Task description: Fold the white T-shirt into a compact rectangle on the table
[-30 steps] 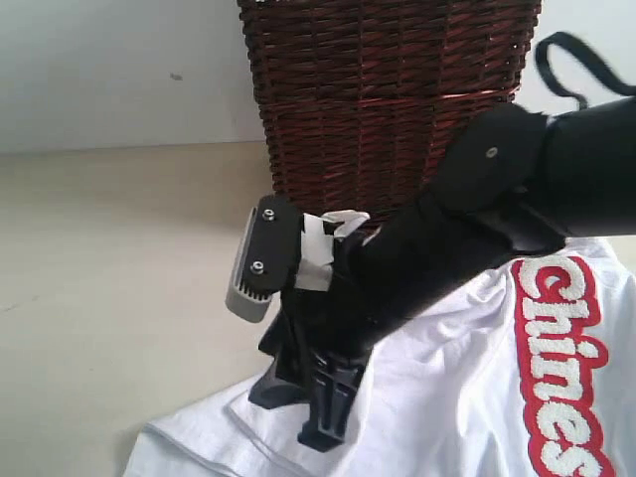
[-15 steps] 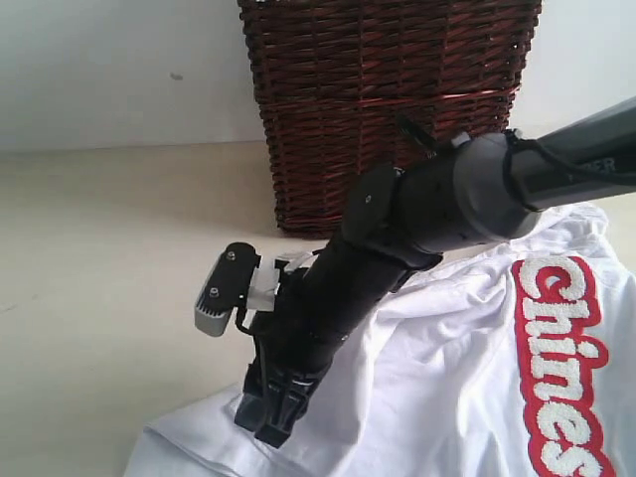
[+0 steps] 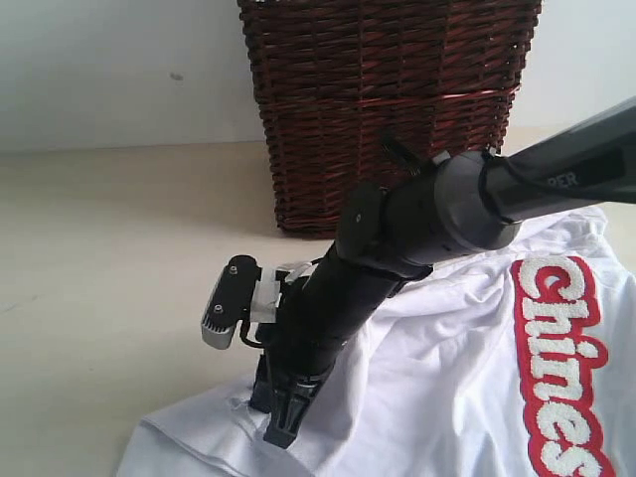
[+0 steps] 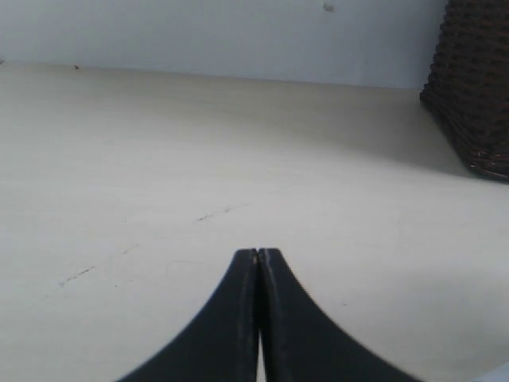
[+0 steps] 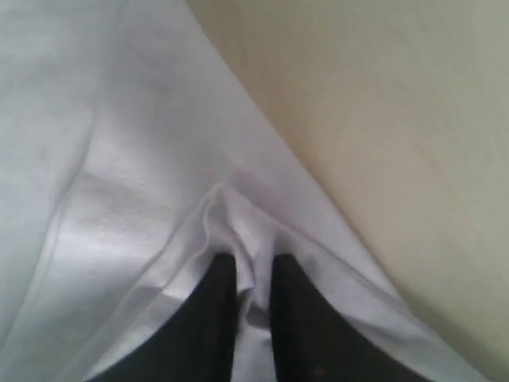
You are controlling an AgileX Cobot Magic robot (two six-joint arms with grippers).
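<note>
White T-shirt [image 3: 447, 378] is lying spread and rumpled on the worktop [image 3: 109, 248], nearest the outside camera, and you are working on its far left edge. Your right tool [image 5: 250, 267] is pinching a raised ridge of cloth at that edge, jaws drawn close with the fabric between them, likely so you can carry that side over for a fold. The shirt is showing soft creases, a doubled hem beside the grip, and fuzzy white lettering [image 3: 561, 368] outlined in red on the right of the outside view. Your left tool [image 4: 259, 259] is sitting with jaws together, gripping nothing, over bare worktop, apparently waiting clear of the cloth. Beyond the shirt a dark wicker basket [image 3: 388, 99] is standing in front of the pale wall [image 3: 119, 70].
</note>
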